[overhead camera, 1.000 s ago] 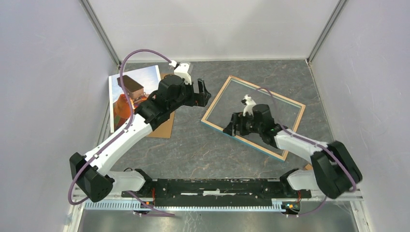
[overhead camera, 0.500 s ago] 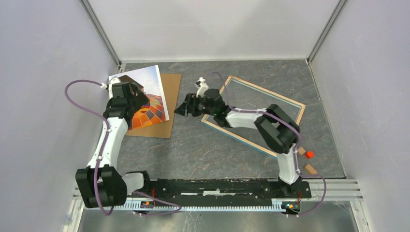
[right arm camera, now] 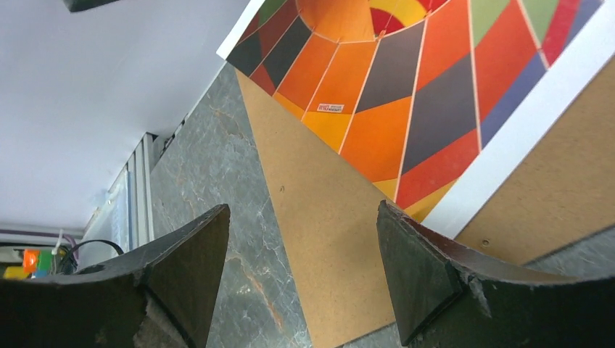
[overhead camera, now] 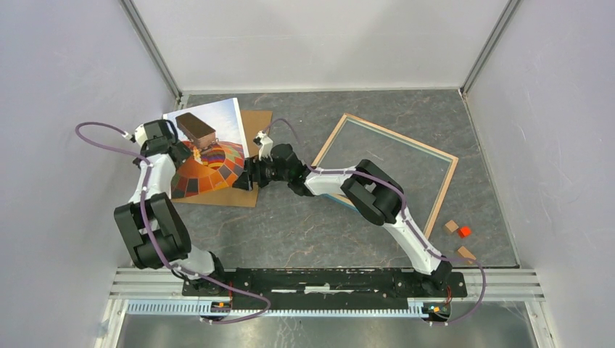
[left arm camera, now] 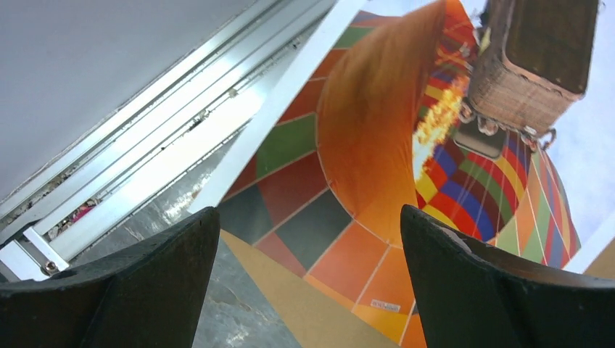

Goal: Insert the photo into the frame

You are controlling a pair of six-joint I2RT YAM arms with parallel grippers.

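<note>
The photo (overhead camera: 210, 152), an orange-red checkered balloon with a brown basket on blue sky, lies at the back left on a plain brown backing board (overhead camera: 257, 127). The frame (overhead camera: 399, 135), light wood rim with a clear pane, lies flat to the right of centre. My left gripper (overhead camera: 181, 150) hovers open over the photo's left part; in its wrist view the photo (left arm camera: 362, 145) fills the space beyond the left gripper (left arm camera: 308, 217). My right gripper (overhead camera: 250, 174) stands open at the board's near right side, with photo (right arm camera: 406, 87) and board (right arm camera: 326, 217) beyond the right gripper (right arm camera: 301, 210).
Small wooden and red blocks (overhead camera: 458, 230) lie at the near right of the table. The left wall and its metal rail (left arm camera: 145, 145) run close beside the photo. The right arm stretches low across the frame's left corner.
The left arm swung left and now sits over the photo's left part. The right gripper left the frame and travelled left to the backing board. The photo shows more fully.
</note>
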